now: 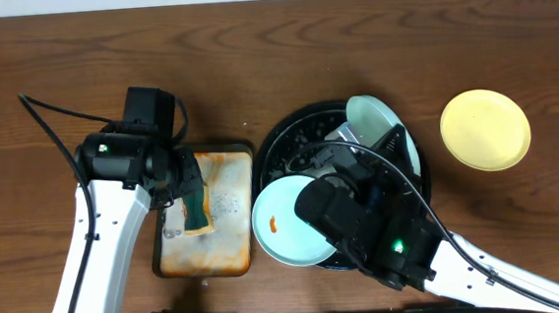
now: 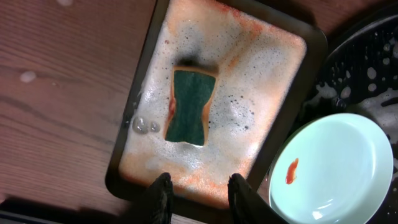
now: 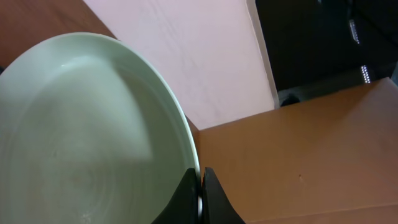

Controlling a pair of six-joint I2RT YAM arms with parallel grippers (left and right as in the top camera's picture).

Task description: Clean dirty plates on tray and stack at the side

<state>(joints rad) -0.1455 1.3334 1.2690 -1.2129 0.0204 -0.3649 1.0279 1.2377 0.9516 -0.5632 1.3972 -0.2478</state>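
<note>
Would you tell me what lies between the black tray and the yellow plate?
Only bare table separates the black tray and the yellow plate, per the overhead view.

I see my left arm [image 1: 112,158] over the orange tray [image 1: 228,241], where the sponge [image 1: 201,213] lies. My right arm [image 1: 363,220] reaches across the black tray [image 1: 278,137]. It holds a tilted green plate [image 1: 374,118] up above that tray. A smeared green plate [image 1: 286,225] sits at its edge beside the orange tray. The yellow plate [image 1: 485,129] lies on the table [image 1: 350,33].
</note>
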